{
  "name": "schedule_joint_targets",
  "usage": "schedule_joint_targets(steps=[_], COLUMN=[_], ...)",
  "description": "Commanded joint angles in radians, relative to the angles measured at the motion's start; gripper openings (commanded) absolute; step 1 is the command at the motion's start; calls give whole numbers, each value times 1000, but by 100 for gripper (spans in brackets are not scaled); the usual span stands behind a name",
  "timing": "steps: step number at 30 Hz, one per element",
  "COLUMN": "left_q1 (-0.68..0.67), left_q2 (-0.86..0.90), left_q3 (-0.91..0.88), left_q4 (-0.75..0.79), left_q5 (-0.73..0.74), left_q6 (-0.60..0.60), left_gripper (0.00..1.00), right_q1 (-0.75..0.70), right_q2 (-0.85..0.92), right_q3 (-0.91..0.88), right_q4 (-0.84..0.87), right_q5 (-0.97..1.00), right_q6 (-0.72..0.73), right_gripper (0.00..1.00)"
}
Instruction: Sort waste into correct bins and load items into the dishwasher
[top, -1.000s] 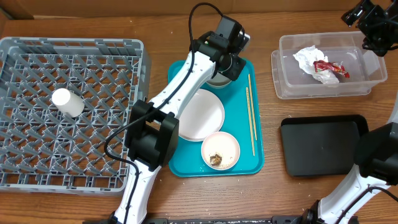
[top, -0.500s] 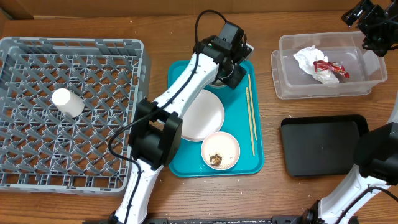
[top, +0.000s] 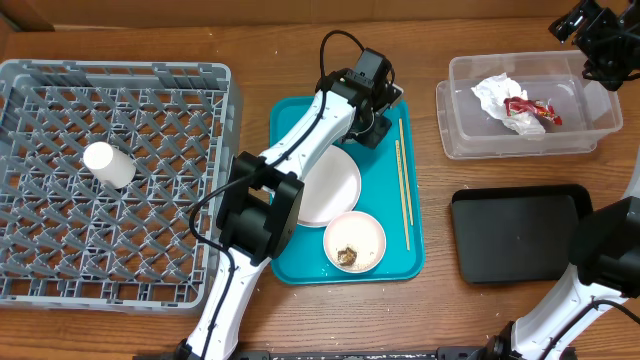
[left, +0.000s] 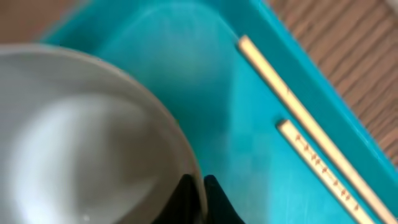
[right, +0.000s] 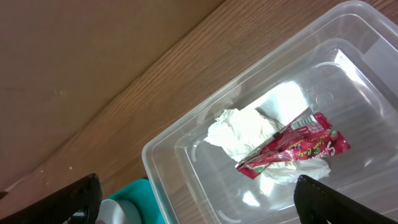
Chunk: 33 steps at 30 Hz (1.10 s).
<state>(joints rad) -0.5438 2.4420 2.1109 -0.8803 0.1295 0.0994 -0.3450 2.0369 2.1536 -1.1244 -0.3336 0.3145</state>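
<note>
Left wrist: bowl (left: 87, 143) in left claw (left: 200, 186)

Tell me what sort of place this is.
Probably a mock dish-clearing station: a grey dish rack, a teal tray of used dishes, and a clear tub holding trash, on a wooden table.

Chopsticks (left: 311, 155) flank bowl (left: 81, 137) right; black tray (top: 515, 235) seemingly free.

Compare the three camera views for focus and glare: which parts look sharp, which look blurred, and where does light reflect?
Left wrist: the white bowl is very close and soft, while the chopsticks are sharper. Right wrist: the wrapper is crisp, with bright glare on the clear tub floor. Overhead: evenly lit and sharp across the dish rack, shadows faint.
</note>
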Motion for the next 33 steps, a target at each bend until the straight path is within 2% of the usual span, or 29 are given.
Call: schedule_joint_targets(steps=[1,6,12,17,20,23,28,31,33], left_q1=[-5,-5,14,102,204,340,602,735,805], left_q2=[-4,-4,-4,-14,-21,-21,-19,-19,-19], left_q3=[47,193,460,698,811,885,877,857,848], left_q4=[-19,-114,-306,-454,-518,-571,-621,-638,-664], left_q5=[17,17,17,20,64,202,486,608,634], left_q6=[-76,-121,-193,-357,-443,-481,-481,-481,-480], left_gripper=[4,4,4,4,4,4,4,4,4], right_q1=[3,3,3,3,3,3,3,3,3], right_q2=[-48,-48,-48,-48,-48,-48,-48,-48,-48], right_q3=[7,7,7,7,7,7,7,7,7], right_q4=[4,4,4,4,4,4,4,4,4], right_q5=[3,3,3,4,4,3,3,3,3], right_q6=[4,4,4,4,4,4,4,4,4], right_gripper=[100,100,100,100,100,100,100,100,100])
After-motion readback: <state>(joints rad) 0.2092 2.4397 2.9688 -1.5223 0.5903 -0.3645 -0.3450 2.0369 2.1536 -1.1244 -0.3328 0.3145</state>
